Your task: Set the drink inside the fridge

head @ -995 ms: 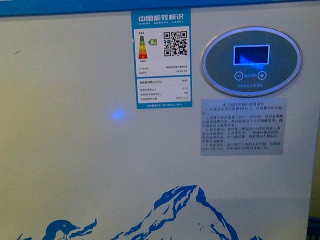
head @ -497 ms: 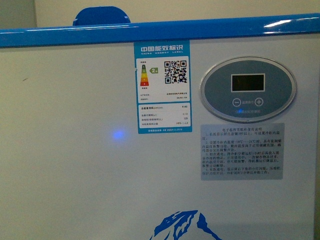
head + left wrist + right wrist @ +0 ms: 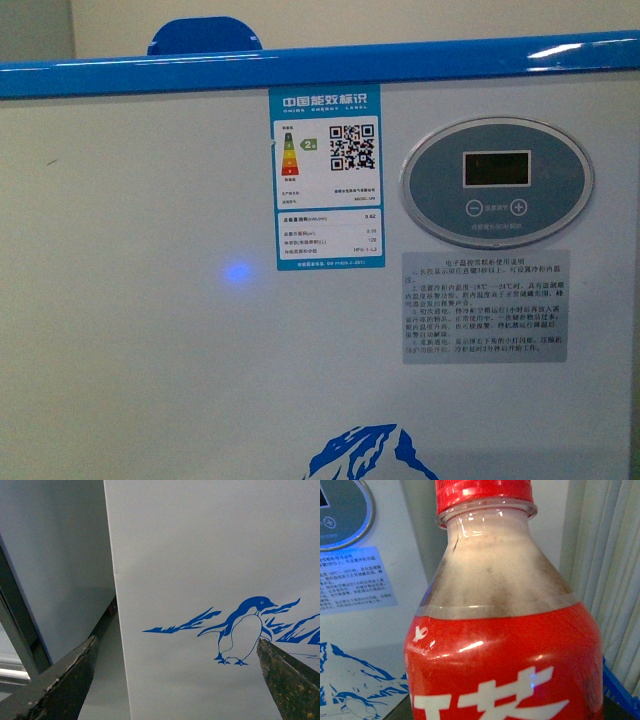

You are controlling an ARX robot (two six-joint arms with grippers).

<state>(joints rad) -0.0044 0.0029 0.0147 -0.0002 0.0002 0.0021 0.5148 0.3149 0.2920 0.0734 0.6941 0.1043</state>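
The fridge (image 3: 140, 330) fills the front view: a white front wall under a blue top rim (image 3: 320, 62), with an energy label (image 3: 323, 177) and an oval control panel (image 3: 496, 181). Neither arm shows there. In the left wrist view my left gripper (image 3: 175, 680) is open, its dark fingertips (image 3: 75, 672) wide apart before the fridge's (image 3: 200, 555) penguin graphic (image 3: 242, 630), with nothing between them. The right wrist view is filled by the drink (image 3: 505, 645), a bottle with a red cap and red label. My right gripper is shut on it, its fingers hidden behind the bottle.
A grey-white cabinet (image 3: 55, 565) stands beside the fridge's corner, with a narrow gap between them. A blue rounded object (image 3: 205, 35) rises behind the rim. Pale vertical blinds or curtain (image 3: 615, 555) and a blue crate edge (image 3: 620, 690) lie beside the bottle.
The front view has risen: the blue rim came into sight, the penguin and most of the mountain graphic dropped out below. The panel's display went from lit blue to dark.
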